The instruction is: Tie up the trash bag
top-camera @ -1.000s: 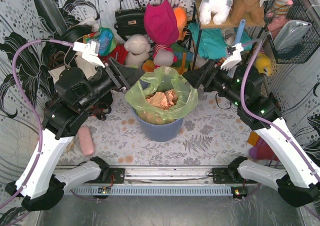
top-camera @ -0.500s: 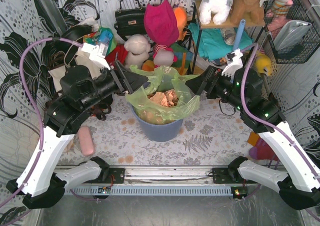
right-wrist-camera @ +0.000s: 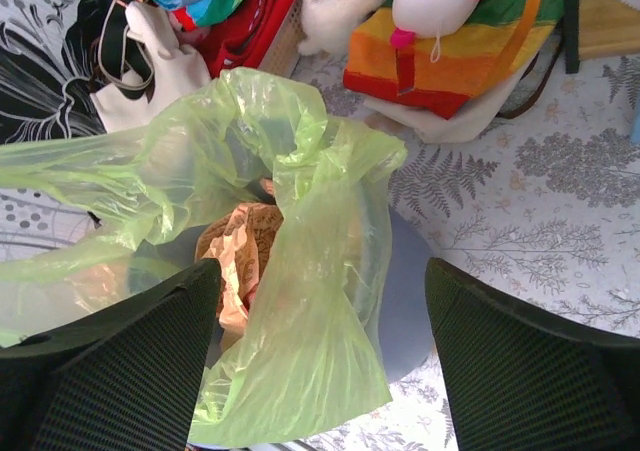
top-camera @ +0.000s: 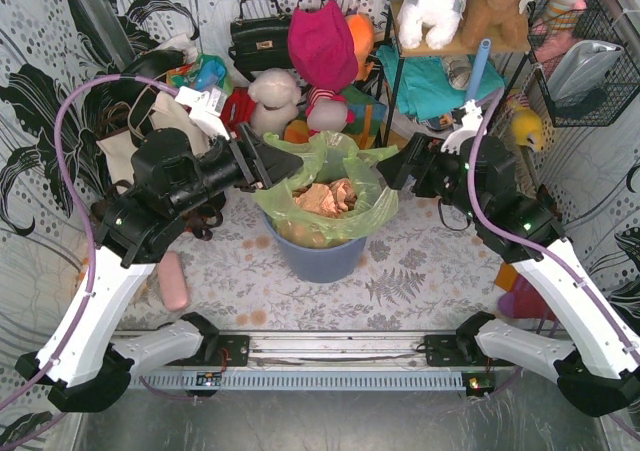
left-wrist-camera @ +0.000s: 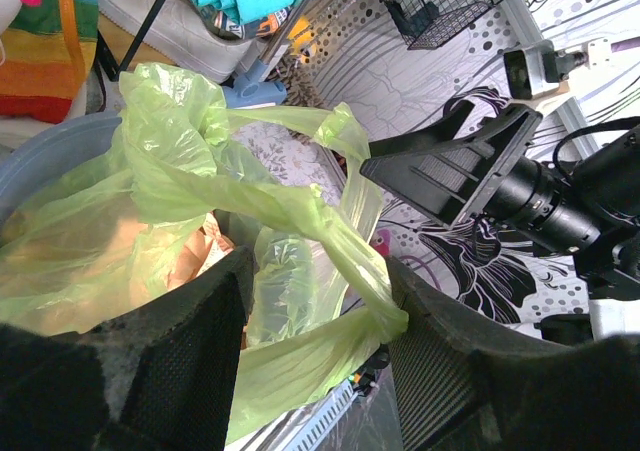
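The lime-green trash bag (top-camera: 368, 209) sits in a blue-grey bin (top-camera: 320, 256) at the table's middle, with crumpled tan-orange paper (top-camera: 325, 196) showing in its open mouth. My left gripper (top-camera: 275, 161) is open at the bag's left rim. In the left wrist view a twisted strand of the bag (left-wrist-camera: 300, 211) runs between its jaws (left-wrist-camera: 315, 361) and touches the right finger (left-wrist-camera: 440, 371). My right gripper (top-camera: 392, 166) is open at the bag's right rim. In the right wrist view a loose bag flap (right-wrist-camera: 320, 301) lies between its wide-apart jaws (right-wrist-camera: 320, 371).
A pink oblong object (top-camera: 173, 281) lies on the table at the left. Stuffed toys (top-camera: 275, 99), a black handbag (top-camera: 258, 36) and a shelf (top-camera: 440, 46) crowd the back. A wire basket (top-camera: 590, 66) hangs at the right. A metal rail (top-camera: 330, 349) runs along the near edge.
Both grippers have moved slightly rightward over the bag's rim. The bag's upper flaps have shifted and sunk slightly between them.
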Robot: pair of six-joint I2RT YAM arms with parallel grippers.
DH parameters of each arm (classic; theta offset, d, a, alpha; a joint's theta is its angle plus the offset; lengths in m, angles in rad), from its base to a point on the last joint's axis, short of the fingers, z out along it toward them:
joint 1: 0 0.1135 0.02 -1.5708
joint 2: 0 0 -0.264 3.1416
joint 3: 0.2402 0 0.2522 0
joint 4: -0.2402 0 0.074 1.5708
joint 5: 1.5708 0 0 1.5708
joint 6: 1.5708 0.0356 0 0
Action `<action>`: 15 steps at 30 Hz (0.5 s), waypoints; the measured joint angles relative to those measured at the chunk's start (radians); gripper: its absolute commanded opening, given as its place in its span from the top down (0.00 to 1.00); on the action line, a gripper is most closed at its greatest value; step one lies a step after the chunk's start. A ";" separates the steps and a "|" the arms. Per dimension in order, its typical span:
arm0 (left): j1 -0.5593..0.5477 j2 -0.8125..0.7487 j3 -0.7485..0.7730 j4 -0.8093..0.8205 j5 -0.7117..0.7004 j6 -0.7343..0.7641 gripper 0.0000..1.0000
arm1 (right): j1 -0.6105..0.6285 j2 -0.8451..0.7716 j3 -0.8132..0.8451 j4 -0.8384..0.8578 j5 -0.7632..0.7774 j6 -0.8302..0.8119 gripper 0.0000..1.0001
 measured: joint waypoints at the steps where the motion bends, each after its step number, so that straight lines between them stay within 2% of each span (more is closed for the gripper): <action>1: 0.000 0.000 -0.002 0.002 0.002 -0.001 0.38 | 0.000 0.002 -0.006 0.008 -0.006 -0.003 0.21; 7: 0.000 -0.006 -0.018 0.019 0.003 -0.007 0.38 | 0.000 0.013 -0.084 0.129 -0.154 0.013 0.37; 15: 0.000 -0.006 -0.023 0.046 0.020 -0.009 0.39 | 0.000 0.065 -0.172 0.397 -0.369 0.112 0.57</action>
